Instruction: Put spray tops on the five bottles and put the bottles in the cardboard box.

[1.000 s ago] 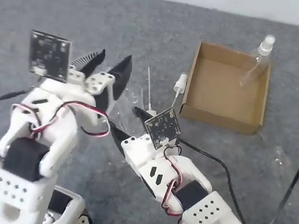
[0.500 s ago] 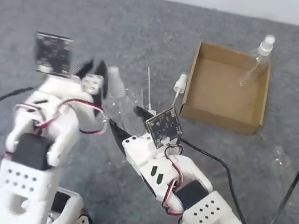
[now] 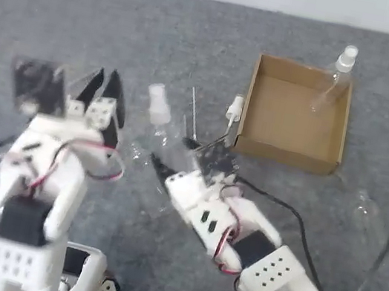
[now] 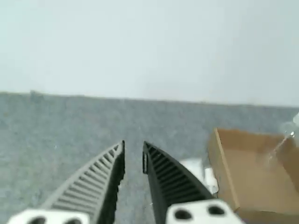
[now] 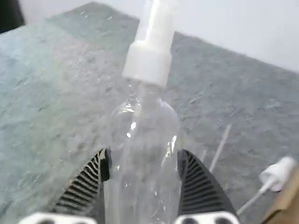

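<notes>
High view: cardboard box (image 3: 296,114) sits open on far side of grey mat (image 3: 66,17), w/ a leaning bottle (image 3: 331,83), capped, propped in its far corner. Left gripper (image 4: 133,145) is raised, well apart from box, fingers nearly together w/ a narrow gap, nothing betw. them. Right gripper (image 5: 142,163) clamps held bottle (image 5: 142,126) round lower body, betw. the arms, near box. White spray top (image 5: 148,56) is on its neck; can't tell if tight. Judgement: empty thin plastic, so light, slick, prob. dents if squeezed. Grip body below shoulder, not nozzle. Loose spray top (image 3: 235,110) lies just beside box wall. Dip tube looks bendy, so take by collar.
</notes>
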Action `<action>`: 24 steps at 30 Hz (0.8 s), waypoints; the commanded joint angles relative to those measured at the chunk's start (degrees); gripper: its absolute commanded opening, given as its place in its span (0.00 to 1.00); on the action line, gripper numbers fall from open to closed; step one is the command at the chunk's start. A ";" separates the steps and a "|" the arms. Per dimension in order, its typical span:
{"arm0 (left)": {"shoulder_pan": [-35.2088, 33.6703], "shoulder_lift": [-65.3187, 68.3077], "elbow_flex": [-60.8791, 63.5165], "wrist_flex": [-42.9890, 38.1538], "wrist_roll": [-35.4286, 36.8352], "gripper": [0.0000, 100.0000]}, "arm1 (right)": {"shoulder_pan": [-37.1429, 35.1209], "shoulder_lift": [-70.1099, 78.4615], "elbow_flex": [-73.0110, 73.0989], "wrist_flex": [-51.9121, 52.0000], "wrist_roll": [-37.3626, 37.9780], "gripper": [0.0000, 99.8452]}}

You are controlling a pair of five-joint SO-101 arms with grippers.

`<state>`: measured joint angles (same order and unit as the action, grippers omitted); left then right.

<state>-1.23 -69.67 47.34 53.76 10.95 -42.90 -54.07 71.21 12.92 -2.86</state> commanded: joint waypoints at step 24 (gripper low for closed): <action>15.38 -23.91 29.58 -6.51 -0.44 0.28 | 1.71 14.90 -46.33 30.37 1.14 0.01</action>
<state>14.24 -92.97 77.23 49.27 10.68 -40.62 -34.99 29.54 40.44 -2.59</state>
